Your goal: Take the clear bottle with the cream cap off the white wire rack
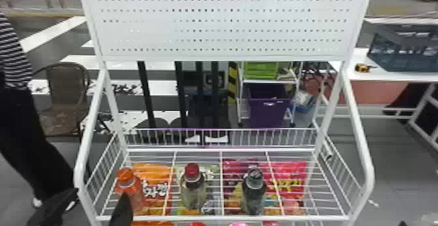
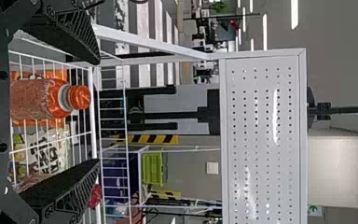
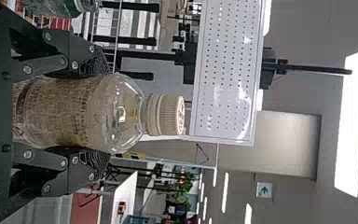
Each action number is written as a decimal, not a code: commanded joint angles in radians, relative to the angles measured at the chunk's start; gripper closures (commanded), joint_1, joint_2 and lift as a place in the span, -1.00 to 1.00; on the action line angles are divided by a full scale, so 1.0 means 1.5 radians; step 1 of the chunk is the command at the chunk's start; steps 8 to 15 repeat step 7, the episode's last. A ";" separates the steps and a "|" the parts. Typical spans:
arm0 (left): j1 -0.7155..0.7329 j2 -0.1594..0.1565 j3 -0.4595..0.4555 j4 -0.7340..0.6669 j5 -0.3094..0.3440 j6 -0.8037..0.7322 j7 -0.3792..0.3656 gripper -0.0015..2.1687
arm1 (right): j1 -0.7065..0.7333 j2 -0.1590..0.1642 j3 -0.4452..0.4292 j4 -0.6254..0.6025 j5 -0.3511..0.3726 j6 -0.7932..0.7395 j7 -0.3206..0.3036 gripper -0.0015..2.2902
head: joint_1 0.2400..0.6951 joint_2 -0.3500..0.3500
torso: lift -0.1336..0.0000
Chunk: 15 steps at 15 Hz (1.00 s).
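Note:
In the head view my left gripper point(image 1: 100, 194) is at the front left corner of the white wire rack point(image 1: 225, 218). Its two fingers stand wide apart in the left wrist view, where the gripper point(image 2: 98, 112) has nothing held and an orange-capped bottle point(image 2: 37, 99) is seen between the fingers. My right gripper point(image 3: 107, 115) is shut on the clear bottle with the cream cap point(image 3: 121, 113), one finger on each side of its body. The cap and shoulder extend past the fingertips, and the bottle's lower end is partly hidden by the gripper's base.
On the rack stand the orange bottle point(image 1: 130, 189), a red-capped bottle point(image 1: 193, 189) and a dark-capped bottle point(image 1: 254, 192). Colourful snack bags point(image 1: 290, 183) show around and below them. Wire sides and white posts point(image 1: 360, 124) border the rack, with a perforated panel point(image 1: 225, 26) above its back.

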 commanded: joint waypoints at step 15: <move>0.006 -0.001 -0.003 -0.008 0.000 -0.002 0.000 -0.87 | 0.007 0.001 0.000 -0.013 -0.004 0.003 0.011 0.55 | 0.14 0.00 | 1.00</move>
